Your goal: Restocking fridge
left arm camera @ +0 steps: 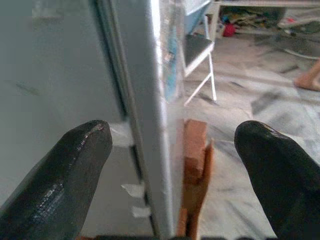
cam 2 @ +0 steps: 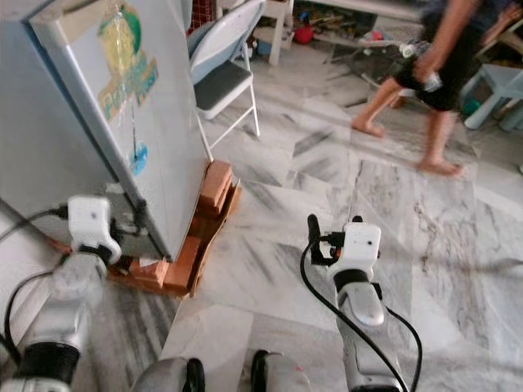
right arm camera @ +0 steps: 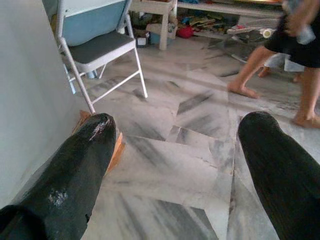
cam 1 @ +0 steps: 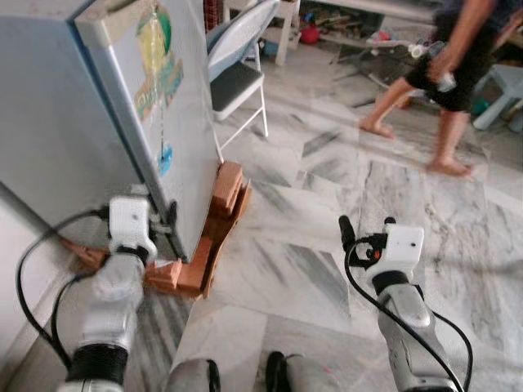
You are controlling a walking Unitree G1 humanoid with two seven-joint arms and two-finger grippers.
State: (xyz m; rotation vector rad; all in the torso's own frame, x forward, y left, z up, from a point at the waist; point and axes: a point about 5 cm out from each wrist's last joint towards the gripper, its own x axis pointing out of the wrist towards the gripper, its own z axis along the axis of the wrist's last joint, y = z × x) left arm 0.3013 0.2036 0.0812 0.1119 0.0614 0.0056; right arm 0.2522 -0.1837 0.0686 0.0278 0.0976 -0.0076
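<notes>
A grey-veined marble floor (cam 1: 327, 269) runs back to a cluttered far side where a person (cam 1: 453, 73) walks barefoot past a low shelf, and a folding chair (cam 1: 241, 69) stands just behind the fridge (cam 1: 73, 122), the largest thing here, at the robot's left. The fridge is a pale grey box raised on a stack of bricks (cam 1: 221, 220) at its base, its door (cam 1: 176, 106) shut and carrying coloured stickers. The left pincer (left arm camera: 172, 145) is up at the lower door edge with its two black fingers wide apart, one on the cabinet side and one on the door's face side, the seam running between them. The right pincer (right arm camera: 175, 145) hangs out over open floor, also spread and holding nothing. Judging by its look, the door is stiff, smooth painted metal held by a magnetic seal, so it will resist at first and then swing freely; the black fingers could slide on the slick face, so the best hold seems to be hooking the free vertical edge at the seam, pulling steadily so the fridge does not shift on its bricks
</notes>
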